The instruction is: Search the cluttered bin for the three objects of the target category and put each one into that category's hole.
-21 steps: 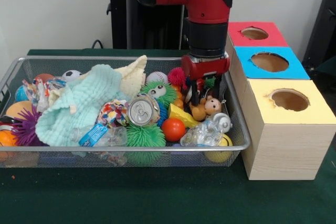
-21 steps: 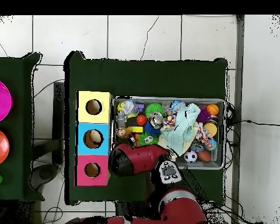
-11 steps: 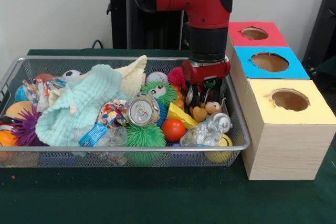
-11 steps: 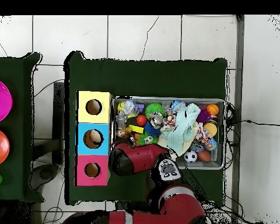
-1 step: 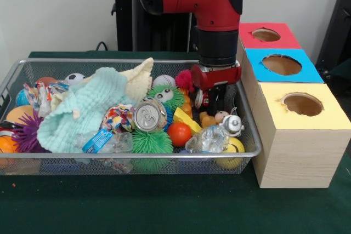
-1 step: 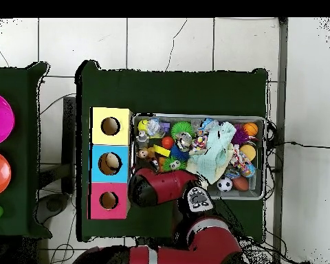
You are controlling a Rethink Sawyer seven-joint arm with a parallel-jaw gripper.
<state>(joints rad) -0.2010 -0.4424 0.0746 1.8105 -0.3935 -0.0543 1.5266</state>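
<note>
**Arm down in the toy bin, next to the three boxes**

The red and black arm (image 5: 211,4) comes straight down into the wire bin (image 5: 109,160), and its gripper (image 5: 215,102) hangs low over the end of the bin nearest the boxes. I cannot tell whether the gripper is spread or pressed together, or whether it has anything: its lower part is dark and lost among the toys.

Right under the gripper and a touch in front of it sit a small orange and tan toy animal (image 5: 214,118), a clear crumpled plastic bottle (image 5: 211,138) and a grey-white toy. A yellow ball (image 5: 233,149) lies beyond the bottle, against the bin's front corner. To the side of the gripper away from the boxes there is a yellow wedge (image 5: 186,120), an orange ball (image 5: 180,134), a green spiky ball (image 5: 151,143) and a drink can (image 5: 149,114) lying with its top facing me. Behind these is a fuzzy green toy with eyes (image 5: 166,97), a white baseball (image 5: 163,81) and a pink pompom (image 5: 185,80). Further off, a pale green cloth (image 5: 82,108) is heaped over the middle of the bin, with more balls at the far end.

On the other side of the gripper, just outside the bin wall, stand three boxes in a row, each with a round hole on top: the yellow box (image 5: 301,108) closest to me, then the blue box (image 5: 281,65), then the red box (image 5: 266,35). From overhead, something pale shows inside the blue box's hole (image 6: 111,163).
</note>
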